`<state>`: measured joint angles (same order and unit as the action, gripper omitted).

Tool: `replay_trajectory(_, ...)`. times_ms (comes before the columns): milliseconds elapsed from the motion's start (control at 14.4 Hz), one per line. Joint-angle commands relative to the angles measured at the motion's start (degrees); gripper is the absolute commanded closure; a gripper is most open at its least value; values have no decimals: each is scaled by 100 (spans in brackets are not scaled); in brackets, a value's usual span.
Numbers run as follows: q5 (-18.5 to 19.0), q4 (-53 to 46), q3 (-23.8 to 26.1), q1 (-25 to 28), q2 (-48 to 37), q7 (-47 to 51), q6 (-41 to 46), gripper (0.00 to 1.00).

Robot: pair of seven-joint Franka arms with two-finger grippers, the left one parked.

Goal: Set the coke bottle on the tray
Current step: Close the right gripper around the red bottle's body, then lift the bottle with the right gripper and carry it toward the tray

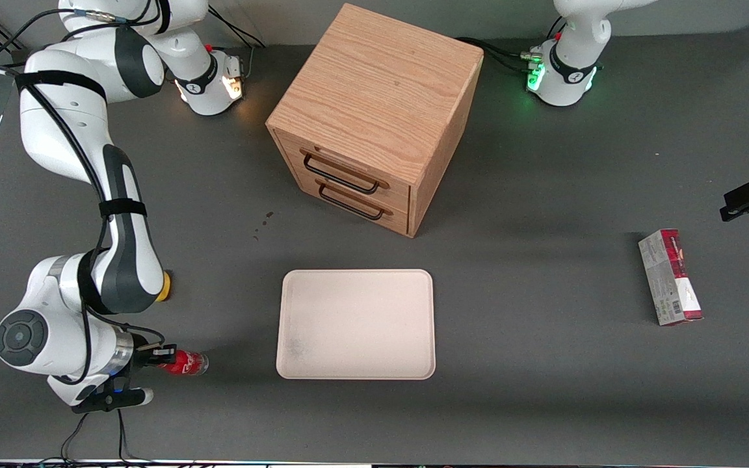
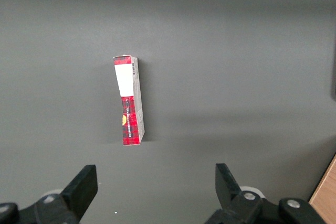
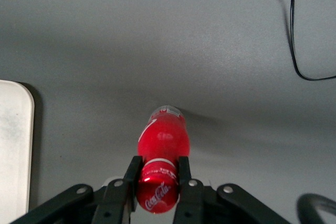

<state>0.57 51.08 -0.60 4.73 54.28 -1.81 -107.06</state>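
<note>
Grey tabletop (image 1: 543, 195) — coke bottle (image 3: 161, 145) clamped between tool (image 3: 157, 174) fingers.

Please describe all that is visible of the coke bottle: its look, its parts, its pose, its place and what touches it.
The coke bottle is small, of clear plastic, red over most of its body, with a red label bearing white Coca-Cola script. It is held above the dark grey table, at the working arm's end, beside the tray but apart from it. The gripper is shut on the labelled part, one of the fingers pressing each side. Its clear end points away from the gripper, down toward the table.
</note>
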Motion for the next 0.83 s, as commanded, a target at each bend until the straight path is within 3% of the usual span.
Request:
replay_trajectory(0,75,122,-19,19,-119,-74,-70,99)
replay_trajectory(417,102,34,-1,19,-549,-109,517,100)
replay_trajectory(764,102,-89,-1,1,-1611,-197,1860,100)
